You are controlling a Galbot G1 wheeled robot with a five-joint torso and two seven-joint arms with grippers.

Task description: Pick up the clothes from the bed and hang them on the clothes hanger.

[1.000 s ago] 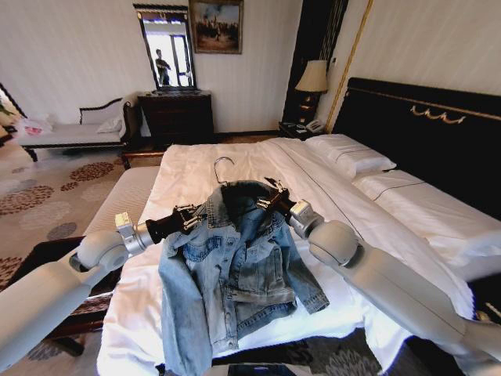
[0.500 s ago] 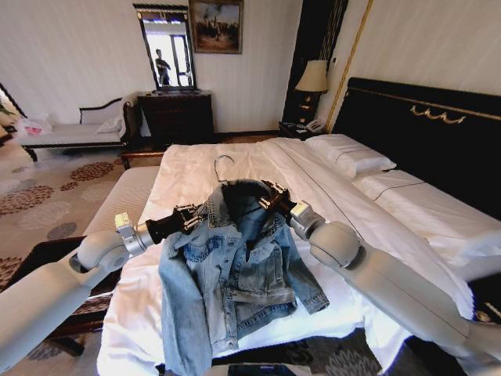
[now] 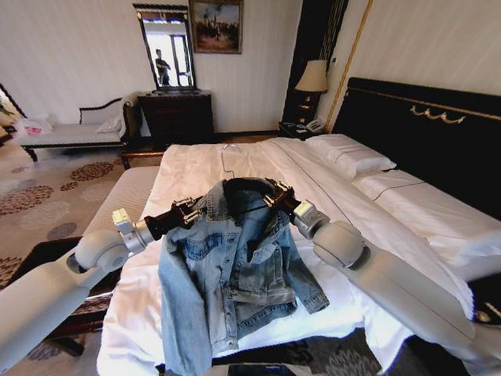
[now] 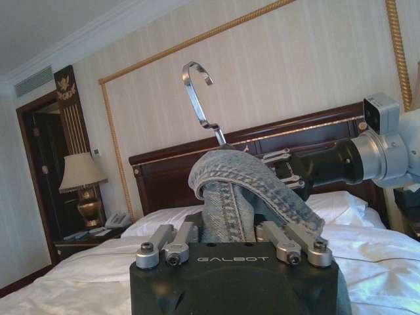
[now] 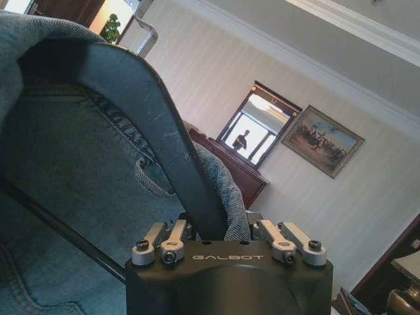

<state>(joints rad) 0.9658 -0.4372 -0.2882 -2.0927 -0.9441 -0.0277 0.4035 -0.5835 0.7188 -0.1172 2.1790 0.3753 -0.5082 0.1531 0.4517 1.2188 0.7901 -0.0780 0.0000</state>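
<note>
The clothes, a light-blue denim jacket (image 3: 235, 266), hang in the air over the foot of the bed (image 3: 196, 160), front open and sleeves dangling. Inside the collar sits the black clothes hanger (image 5: 172, 157), its silver hook (image 3: 228, 155) sticking up above the collar. My left gripper (image 3: 194, 210) is opening on the jacket's shoulder fold (image 4: 230, 190). My right gripper (image 3: 275, 197) is shut on the hanger's arm together with the denim beside it (image 5: 226, 197). The left wrist view shows the hook (image 4: 197, 88) with the right gripper (image 4: 289, 167) behind the fold.
White pillows (image 3: 348, 153) lie by the black headboard (image 3: 423, 133). A bedside lamp (image 3: 313, 78), a dark dresser with a mirror (image 3: 176, 110) and a white chaise (image 3: 74, 129) line the far wall. Patterned carpet (image 3: 55, 196) lies left of the bed.
The hanger hook has risen and stands a little more upright. The collar and my right gripper have lifted slightly with it. The left gripper has barely moved.
</note>
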